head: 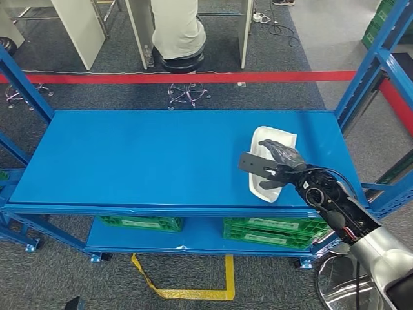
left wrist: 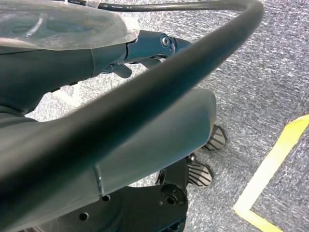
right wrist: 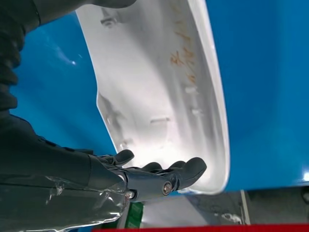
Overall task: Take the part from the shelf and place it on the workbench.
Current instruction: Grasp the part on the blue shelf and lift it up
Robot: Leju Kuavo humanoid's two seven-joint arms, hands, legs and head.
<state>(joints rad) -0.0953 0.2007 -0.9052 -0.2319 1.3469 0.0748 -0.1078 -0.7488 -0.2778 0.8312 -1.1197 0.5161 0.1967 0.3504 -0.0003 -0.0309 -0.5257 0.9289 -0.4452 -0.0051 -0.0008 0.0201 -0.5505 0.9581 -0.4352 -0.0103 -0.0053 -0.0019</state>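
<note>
The white curved plastic part [head: 282, 137] lies on the right side of the blue shelf top [head: 146, 155], near its front edge. My right hand [head: 282, 165] hovers over the part with its fingers spread across it, holding nothing. In the right wrist view the part [right wrist: 156, 87] rests hollow side up on the blue surface [right wrist: 262, 72]; the dark fingers [right wrist: 164, 174] stretch along one rim and the thumb is off the other side. My left hand [left wrist: 149, 46] hangs over the grey carpet with nothing in it.
Green crates [head: 141, 223] [head: 273, 231] sit on the lower shelf. Blue uprights [head: 370, 71] frame the shelf's right end. A person sits on a stool [head: 177, 29] beyond a red floor line [head: 243, 77]. Yellow tape [head: 195, 294] marks the floor in front.
</note>
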